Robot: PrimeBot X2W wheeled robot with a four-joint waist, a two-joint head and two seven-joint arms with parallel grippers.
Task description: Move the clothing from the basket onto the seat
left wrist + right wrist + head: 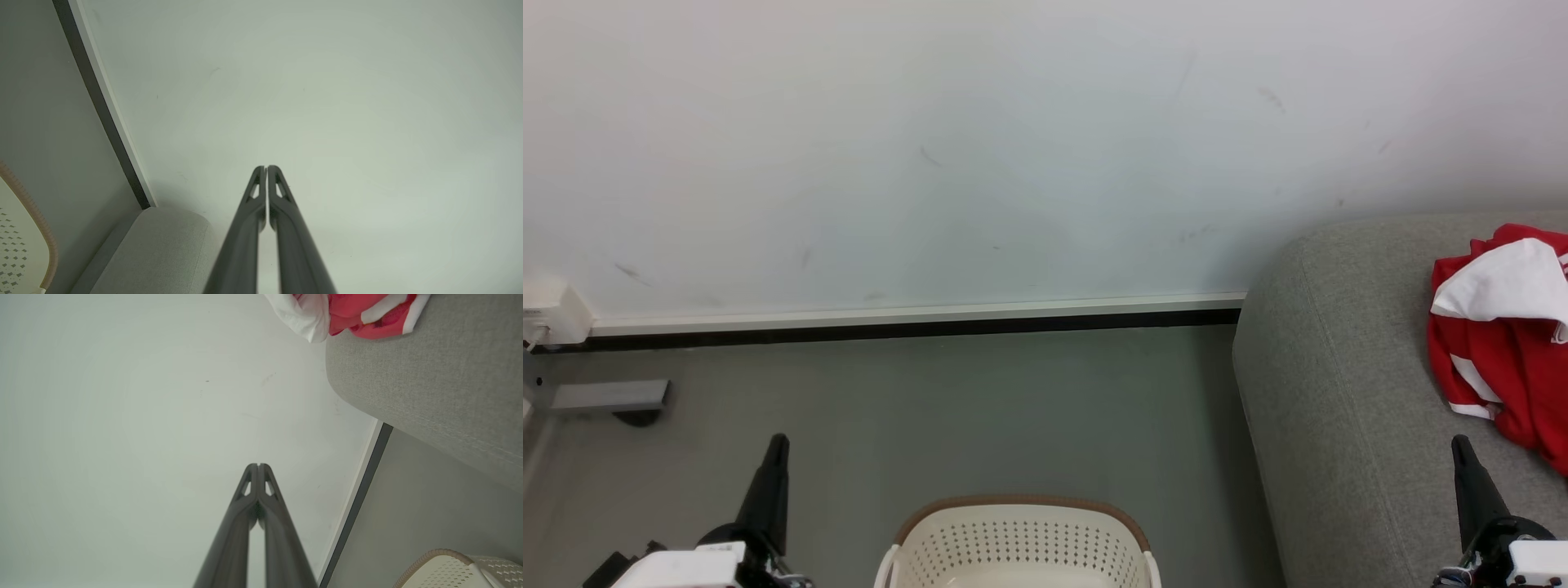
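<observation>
clothing (1494,351) on seat (1339,392), as tasked | left claw (778,445), right claw (1460,447) pressed closed, empty; I idle them | basket (1021,543) likely empty, interior cropped

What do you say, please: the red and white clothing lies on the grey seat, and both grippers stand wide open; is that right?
Not quite: the left gripper and right gripper are both shut tight, as each wrist view shows. The clothing does lie on the seat.
</observation>
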